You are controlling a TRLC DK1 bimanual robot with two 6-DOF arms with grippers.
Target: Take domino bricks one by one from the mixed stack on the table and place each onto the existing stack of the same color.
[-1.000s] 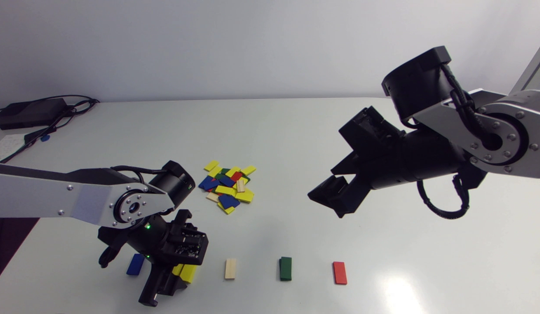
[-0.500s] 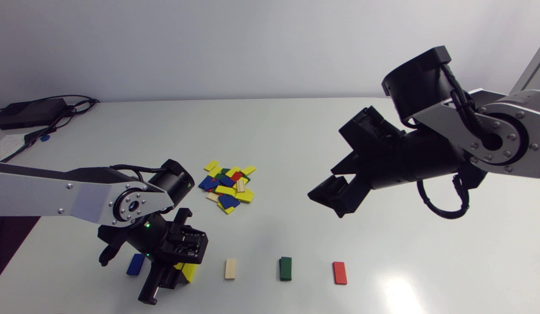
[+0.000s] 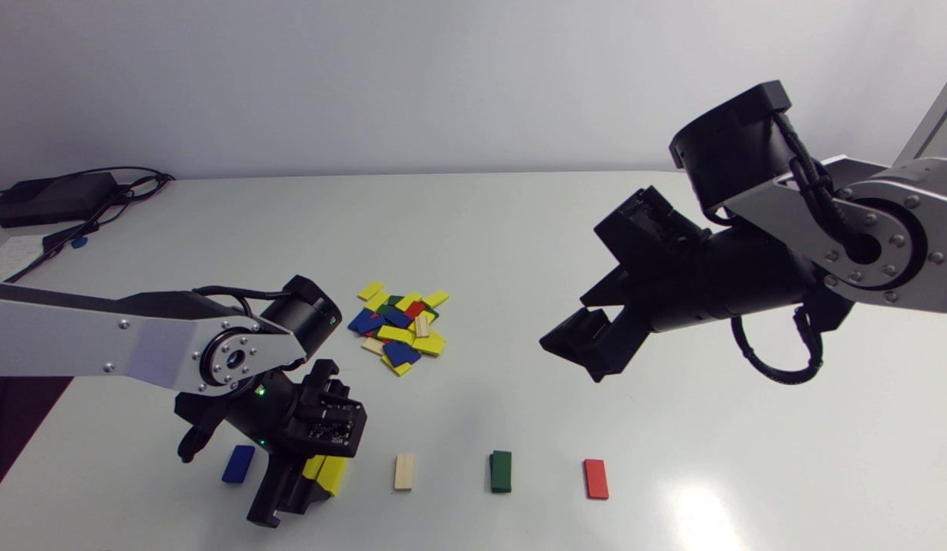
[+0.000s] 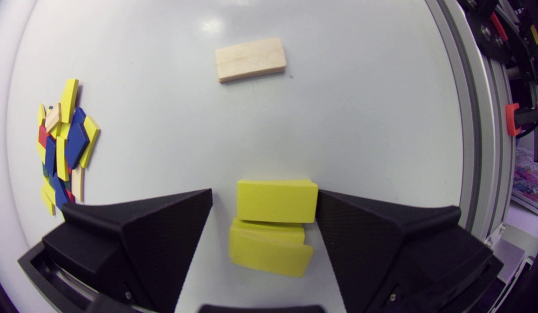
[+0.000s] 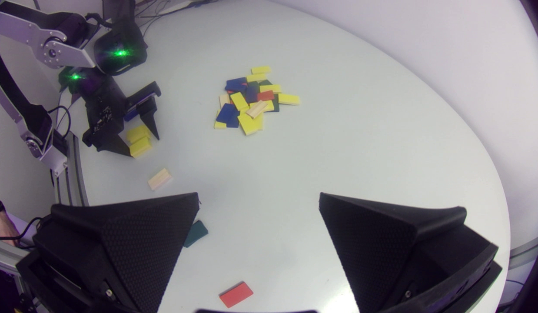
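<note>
**Now listing: yellow brick set down, left gripper lifting clear**

1. The left gripper (image 4: 264, 199) is standing open over the yellow stack (image 4: 269, 254), by the near edge of the worktop (image 3: 481, 229) toward its left corner. Over the last second it is rising slightly and easing back from that edge.
2. The top yellow brick (image 4: 277, 203) is lying on that stack, skewed and shifted off the bricks beneath. One finger is touching its end and the other is standing apart, so nothing is gripping it. Judgement: this placement is looking finished, and a return to the pile is coming due.
3. The mixed pile (image 3: 397, 329) is sitting left of the worktop's middle, showing yellow, blue, red, green and wood pieces.
4. Along the near edge, a blue brick (image 3: 238, 463), a wood brick (image 3: 404, 471), a green brick (image 3: 501, 471) and a red brick (image 3: 596, 478) are lying in a row, well apart.
5. The right gripper (image 5: 258, 202) is hanging open above the right half, carrying nothing.
6. A black box (image 3: 53, 199) with cables is occupying the far left corner.

Obstructions: nothing is lying between the left gripper and the pile. The touching finger is risking a nudge to the skewed brick on withdrawal.
</note>
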